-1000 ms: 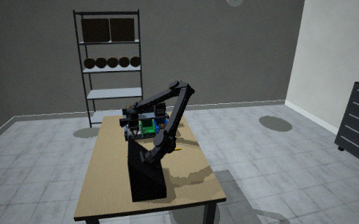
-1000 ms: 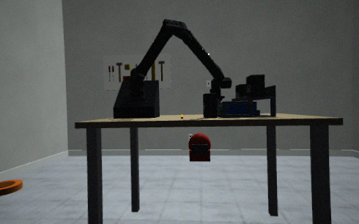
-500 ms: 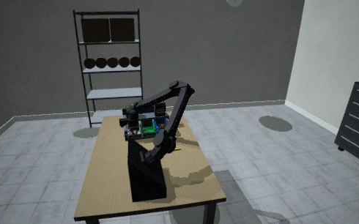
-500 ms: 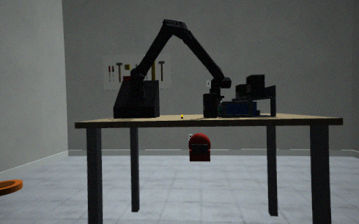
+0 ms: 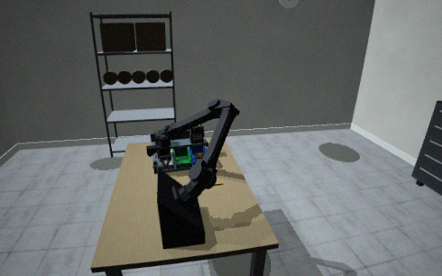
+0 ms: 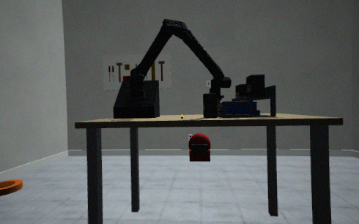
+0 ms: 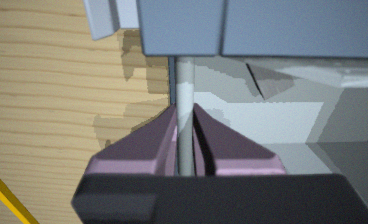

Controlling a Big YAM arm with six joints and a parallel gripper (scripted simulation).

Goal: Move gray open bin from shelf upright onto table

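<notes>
A: How is the gripper (image 7: pixel 185 145) seen from the wrist?

B: It is seen clamped on the thin wall of the gray bin (image 7: pixel 265 120). One mauve finger (image 7: pixel 135 145) is pressed against the outside of the wall and the other against the inside, so the wall edge is pinched between them as a pale upright strip.

A: And where is the bin found?

B: It is seen resting on the wooden table (image 5: pixel 129 216), off the small shelf (image 6: pixel 264 96). In the top view the bin (image 5: pixel 167 166) lies toward twelve o'clock from the arm's base (image 5: pixel 180 225), near the far end of the table. From the side it (image 6: pixel 210 105) shows as a dark box standing on the tabletop, with the gripper (image 6: pixel 215 96) lowered onto its rim.

A: What is noted around it?

B: A green part (image 5: pixel 182 155) and a blue part (image 5: pixel 194 155) are visible just beside the gripper, at about three o'clock from it in the top view. Whether they are inside the bin cannot be told. A small yellow object (image 6: pixel 182 116) lies on the table between the base and the bin.

A: And farther out?

B: A tall metal rack (image 5: pixel 94 68) stands against the far wall, at about eleven o'clock from the table.
</notes>
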